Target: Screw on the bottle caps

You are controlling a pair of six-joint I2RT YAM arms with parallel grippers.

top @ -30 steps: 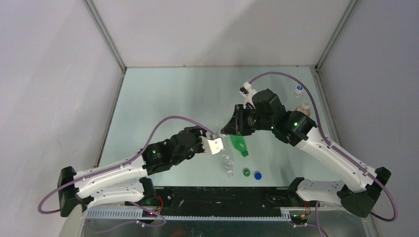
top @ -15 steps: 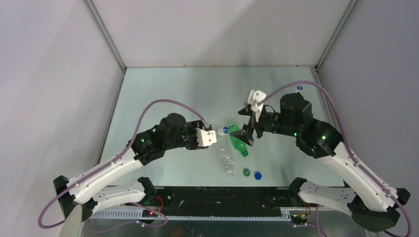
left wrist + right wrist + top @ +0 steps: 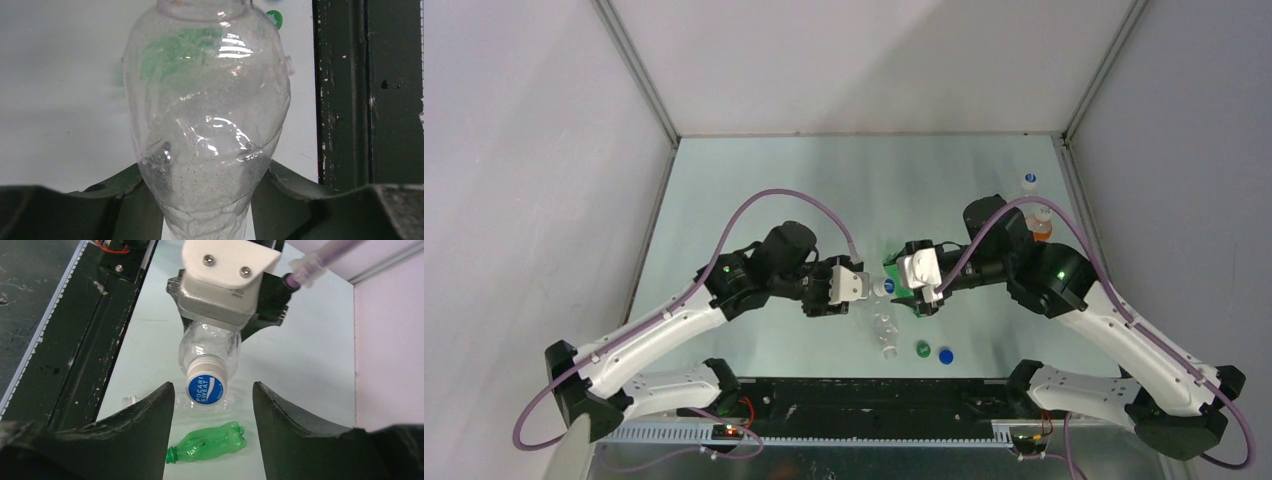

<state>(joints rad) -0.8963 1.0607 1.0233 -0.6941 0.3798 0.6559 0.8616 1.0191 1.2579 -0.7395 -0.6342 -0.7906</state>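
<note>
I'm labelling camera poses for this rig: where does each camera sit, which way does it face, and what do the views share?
Top external: above and behind the bases, looking down on the table; the left arm and right arm show.
Left wrist: on the left arm, looking along the clear bottle clamped in the left gripper.
Right wrist: on the right arm, facing the left gripper; the open right gripper frames the white-and-blue cap.
Shared: both wrist views show the clear bottle, from opposite ends.
</note>
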